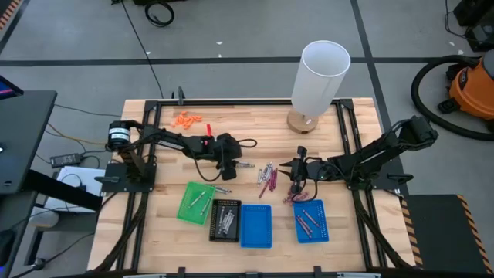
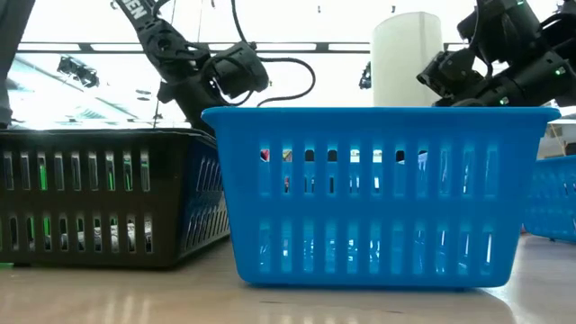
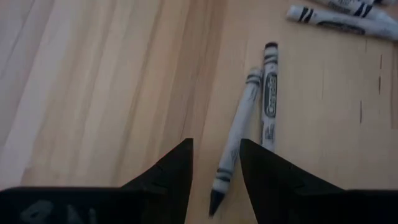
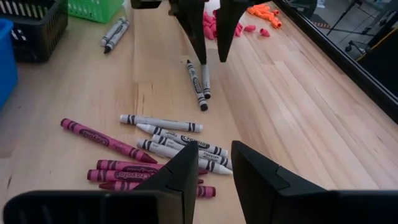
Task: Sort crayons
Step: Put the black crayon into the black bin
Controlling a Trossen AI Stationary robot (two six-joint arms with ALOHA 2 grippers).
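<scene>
The left claw (image 4: 208,34) hung apart over two grey crayons (image 4: 199,83) beside the loose pile (image 4: 158,152); the trays (image 1: 255,225) held few; most sorting remained.

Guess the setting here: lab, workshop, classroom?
Probably a robotics lab or workshop: a butcher-block table fitted with a black arm frame, an orange shop vacuum on the grey concrete floor, and loose cables nearby.

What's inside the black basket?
The black basket has a few silvery-grey crayons lying in it, seen from above. From table height its slatted wall hides most of them, so I can't count them exactly.
</scene>
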